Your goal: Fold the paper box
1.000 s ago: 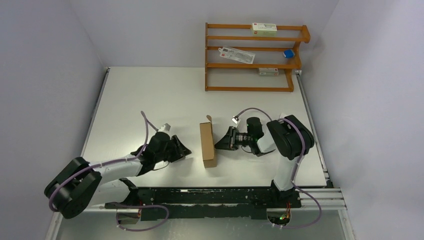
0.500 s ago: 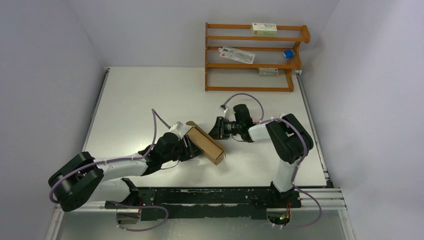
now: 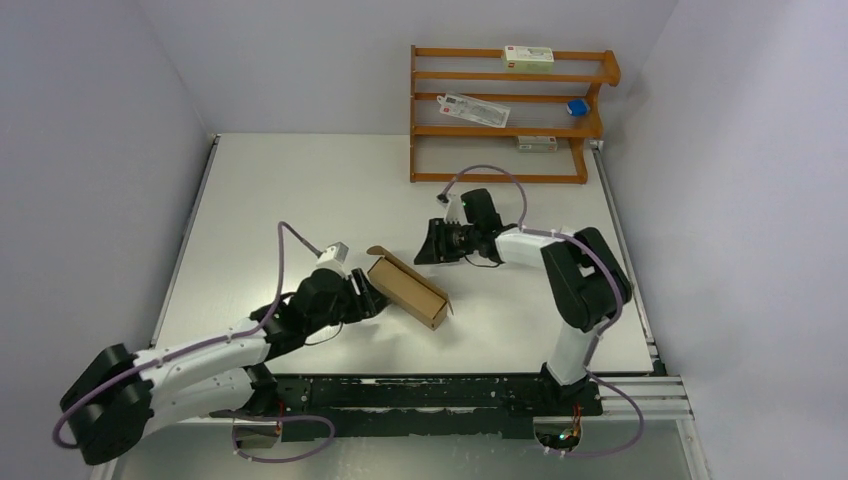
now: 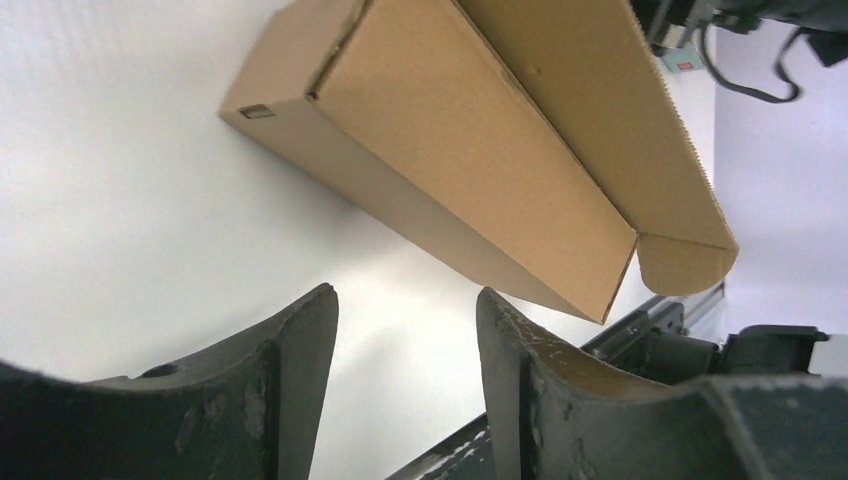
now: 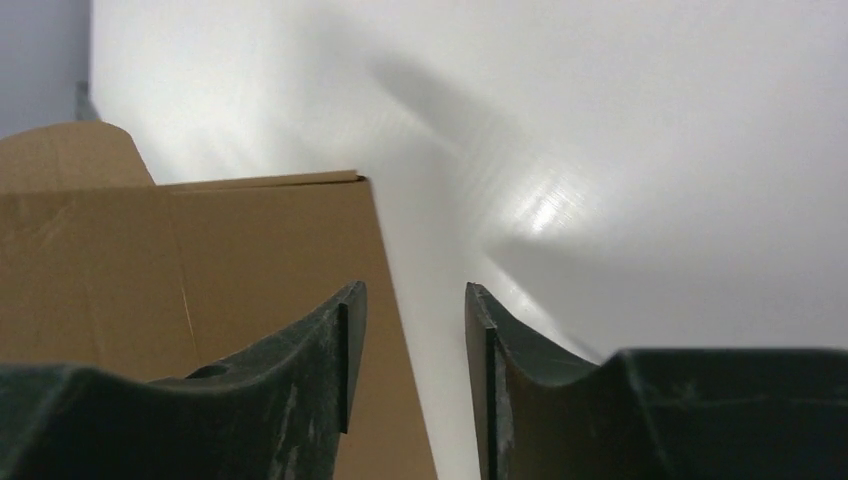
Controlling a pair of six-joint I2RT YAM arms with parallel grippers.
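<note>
Carton [image 3: 408, 289] diagonal, far-left to near-right.

Wooden rack [image 3: 497, 115] at the table's [image 3: 300, 190] far edge holds 3 packages [image 3: 528, 58], 1 blue block [image 3: 575, 107].

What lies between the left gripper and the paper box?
Only bare white table; the left wrist view shows it between the left gripper and the paper box.

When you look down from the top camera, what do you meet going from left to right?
Left arm → brown box → little blue block.
</note>
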